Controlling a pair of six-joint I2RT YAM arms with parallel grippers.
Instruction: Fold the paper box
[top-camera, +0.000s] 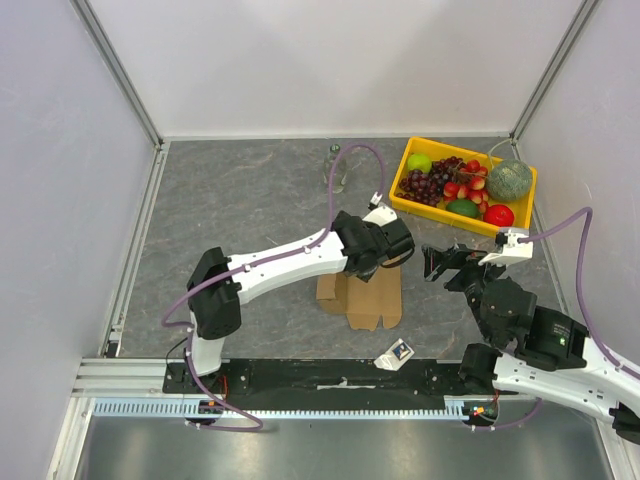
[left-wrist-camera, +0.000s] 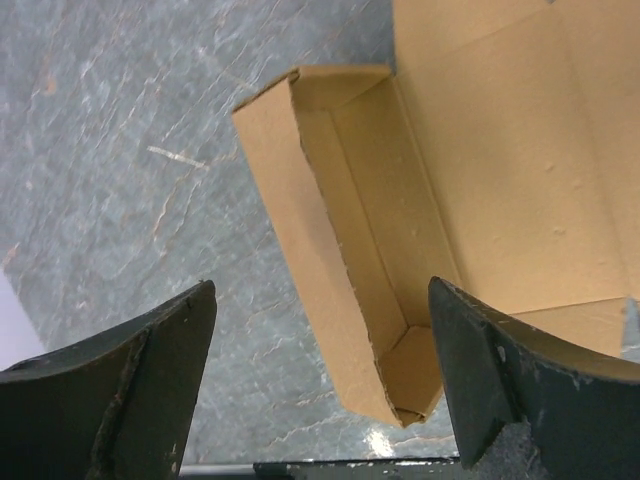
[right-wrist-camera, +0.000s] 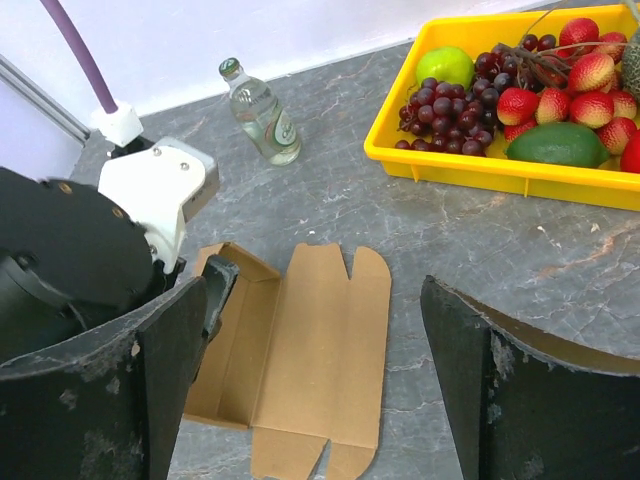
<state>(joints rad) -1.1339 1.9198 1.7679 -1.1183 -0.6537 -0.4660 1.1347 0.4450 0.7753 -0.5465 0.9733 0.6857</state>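
**Top view.** I see the paper box (top-camera: 368, 300) lying on the table (top-camera: 250, 200), in front of the arm bases and between the two arms. The left gripper (top-camera: 385, 258) hangs over the box's far edge. The right gripper (top-camera: 438, 262) sits just right of the box, apart from it. A yellow tray (top-camera: 437, 210) of fruit stands at the far right, and a bottle (top-camera: 335, 170) stands left of it.

**Left wrist view.** The left gripper (left-wrist-camera: 320, 300) has its fingers (left-wrist-camera: 150, 380) spread wide and holds nothing. Below it, one long side of the paper box (left-wrist-camera: 500, 150) is folded up into a narrow trough. The remaining panel lies flat.

**Right wrist view.** The right gripper (right-wrist-camera: 315, 300) is also spread wide and empty. The paper box (right-wrist-camera: 320, 340) lies beyond it. One finger of the left gripper (right-wrist-camera: 218, 288) is well above the raised wall. It does not touch.
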